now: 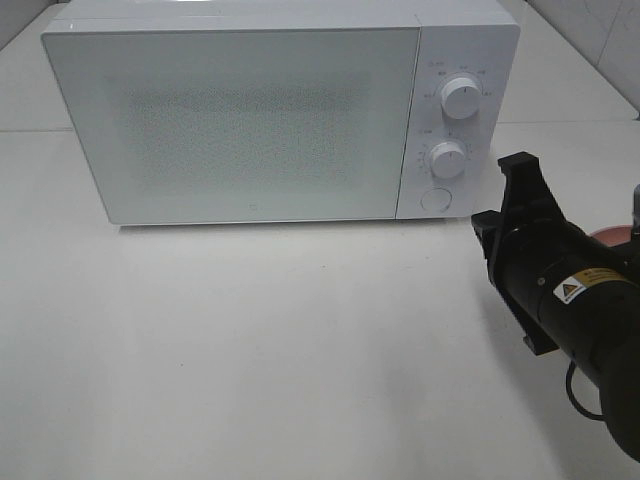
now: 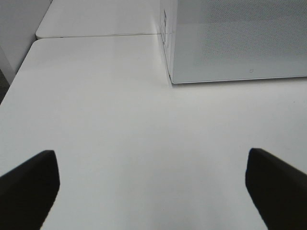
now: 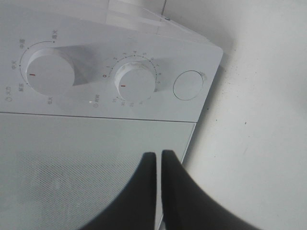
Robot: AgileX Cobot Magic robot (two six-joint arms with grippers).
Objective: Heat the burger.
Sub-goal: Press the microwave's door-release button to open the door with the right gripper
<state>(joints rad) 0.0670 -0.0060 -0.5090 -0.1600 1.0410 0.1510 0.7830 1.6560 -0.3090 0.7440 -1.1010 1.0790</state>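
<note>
Right gripper point(image 3: 159, 154), jaws pressed shut and empty, hovers near the closed microwave point(image 1: 250, 120), whose round button point(image 3: 187, 85) it should push squarely at centre to free the door, while the burger is out of sight in every view

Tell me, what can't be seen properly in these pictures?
1. Inside of the white box-shaped microwave oven: exterior high view, its closed speckled door hides it.
2. Pink sliver: exterior high view, mostly behind the black right arm and cut by the edge.
3. Burger: shown in no view.
4. Lettering around the white dials: exterior high view, too small.
</note>
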